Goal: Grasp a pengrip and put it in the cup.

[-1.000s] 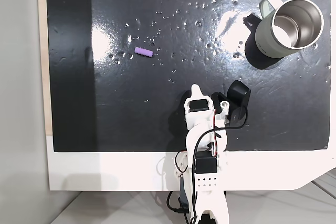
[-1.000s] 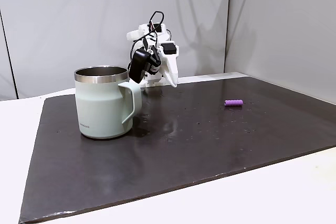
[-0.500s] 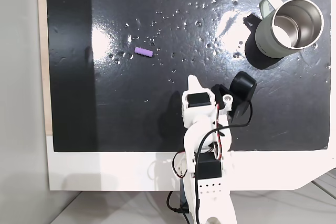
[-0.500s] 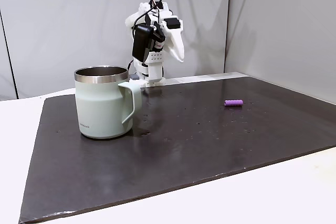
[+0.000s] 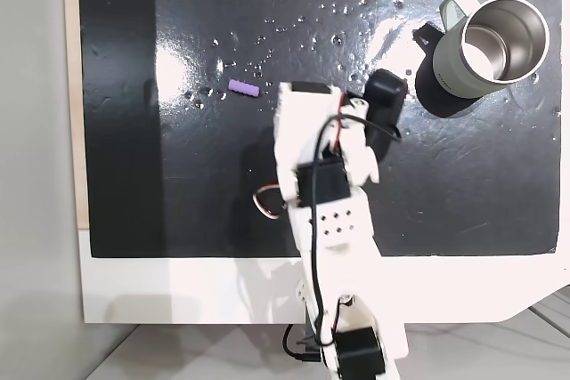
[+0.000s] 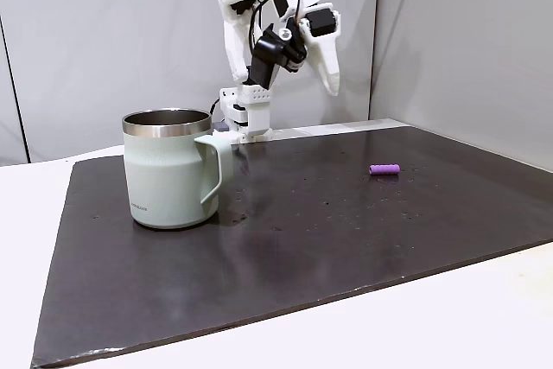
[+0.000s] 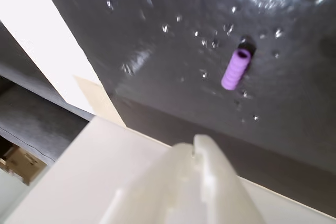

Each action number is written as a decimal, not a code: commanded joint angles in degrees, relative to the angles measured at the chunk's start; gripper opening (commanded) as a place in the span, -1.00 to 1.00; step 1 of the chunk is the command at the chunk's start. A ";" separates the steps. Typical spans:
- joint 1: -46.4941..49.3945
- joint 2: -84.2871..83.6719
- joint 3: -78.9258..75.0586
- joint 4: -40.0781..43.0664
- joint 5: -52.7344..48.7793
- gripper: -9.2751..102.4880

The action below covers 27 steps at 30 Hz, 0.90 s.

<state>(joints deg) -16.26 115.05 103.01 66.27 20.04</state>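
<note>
Black, glossy matting (image 5: 223, 184) covers most of a white table (image 6: 484, 308), with pale grey walls behind, as a white SO-100-type arm (image 5: 325, 220) reaches out over the mat from its base at the table's near edge in a fixed view from above. Its gripper (image 6: 327, 75) hangs high over the surface in a fixed view from the side, white finger pointing downward, holding nothing; how far apart the jaws stand cannot be told from these pictures. The pengrip (image 5: 242, 87), a small light-purple ribbed tube, lies flat on the mat to the left of the arm's head in the view from above, apart from it; seen from the side it sits far right on the mat (image 6: 384, 168), and the wrist view shows it below and ahead of a blurred white finger (image 7: 210, 182), among small shiny specks (image 7: 231, 10). The cup (image 5: 490, 46), a grey-green mug with a steel rim and inside, stands upright at the far right corner in the view from above, handle toward the left, well apart from the pengrip
</note>
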 commanded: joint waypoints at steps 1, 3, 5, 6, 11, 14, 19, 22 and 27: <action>-2.81 -7.21 -10.55 2.72 0.70 -0.67; -2.99 -11.78 -14.33 4.31 1.14 -0.61; -2.99 -15.91 -17.31 5.98 2.29 -0.57; -2.99 -17.58 -18.19 6.33 2.99 -0.54; -2.90 -26.10 -24.17 9.05 6.50 -0.46; -3.43 -31.11 -28.92 10.99 8.17 -0.44; -5.36 -40.08 -38.50 15.38 10.02 -0.42; -6.68 -45.00 -43.68 17.67 10.20 -0.42; -8.96 -53.17 -53.35 22.85 10.20 -0.42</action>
<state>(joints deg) -23.73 62.75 56.43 85.87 29.53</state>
